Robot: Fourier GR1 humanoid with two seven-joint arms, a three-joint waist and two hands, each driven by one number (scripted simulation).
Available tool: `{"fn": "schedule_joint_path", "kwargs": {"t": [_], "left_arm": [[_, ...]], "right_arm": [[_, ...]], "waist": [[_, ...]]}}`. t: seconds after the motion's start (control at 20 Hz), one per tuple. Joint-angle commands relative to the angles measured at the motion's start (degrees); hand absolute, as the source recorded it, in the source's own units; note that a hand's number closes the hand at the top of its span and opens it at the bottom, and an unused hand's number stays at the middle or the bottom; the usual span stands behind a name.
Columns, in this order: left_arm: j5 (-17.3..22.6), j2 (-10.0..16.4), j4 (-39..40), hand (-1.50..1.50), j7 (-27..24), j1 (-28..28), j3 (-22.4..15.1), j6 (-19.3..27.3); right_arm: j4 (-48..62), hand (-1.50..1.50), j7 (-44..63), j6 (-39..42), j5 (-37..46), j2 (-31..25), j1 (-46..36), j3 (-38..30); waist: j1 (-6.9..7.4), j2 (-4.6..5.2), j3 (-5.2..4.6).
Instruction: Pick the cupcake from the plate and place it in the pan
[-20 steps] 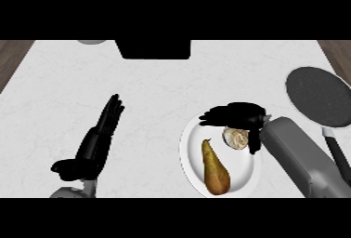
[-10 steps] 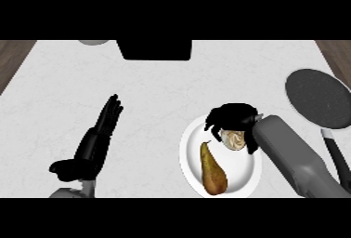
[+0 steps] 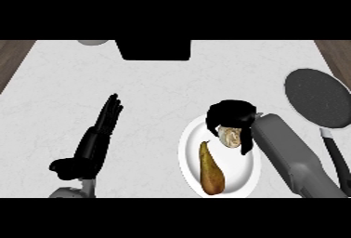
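A white plate (image 3: 192, 160) lies on the counter at lower right of centre. On it sit a brown pear (image 3: 210, 172) and a cupcake (image 3: 231, 136) with pale frosting. My right hand (image 3: 231, 117) hangs over the plate's upper right part, fingers and thumb curled round the cupcake, which shows only partly beneath them. The dark round pan (image 3: 318, 96) lies at the right edge, its black handle (image 3: 335, 151) running down toward me. My left hand (image 3: 101, 131) rests open on the left, fingers straight and pointing away.
A black box-like object (image 3: 153, 49) stands at the counter's far edge, with a grey round thing (image 3: 93, 42) to its left. Brown floor (image 3: 14, 53) shows past the counter's left and right sides.
My right hand has slid a little left over the plate and its fingers have closed round the cupcake. The left hand has stayed still.
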Motion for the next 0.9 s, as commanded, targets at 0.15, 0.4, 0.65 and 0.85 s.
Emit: {"fn": "schedule_joint_path", "kwargs": {"t": [0.15,0.4,0.65,0.85], "left_arm": [[-0.3,0.1,0.3,0.00,-0.5,1.6,0.8,1.0],[0.1,0.5,-0.1,0.00,-0.1,2.0,1.6,1.1],[-0.4,0.2,-0.3,0.00,-0.2,1.7,1.0,1.1],[-0.6,-0.4,1.5,0.00,-1.2,2.2,0.5,0.7]], "right_arm": [[5.1,1.50,29.0,-1.4,-9.1,0.2,0.5,-18.4],[5.5,1.50,53.1,-11.0,-12.8,-0.7,-1.5,-29.3],[-0.4,1.50,74.7,-25.0,-6.8,3.1,-7.8,-29.5],[-5.7,1.50,88.1,-31.3,-1.9,6.9,-10.5,-28.7]], "waist": [[-3.06,0.27,0.36],[-4.27,-0.50,0.15],[-2.27,-0.77,0.08],[-1.89,-0.26,0.20]]}}
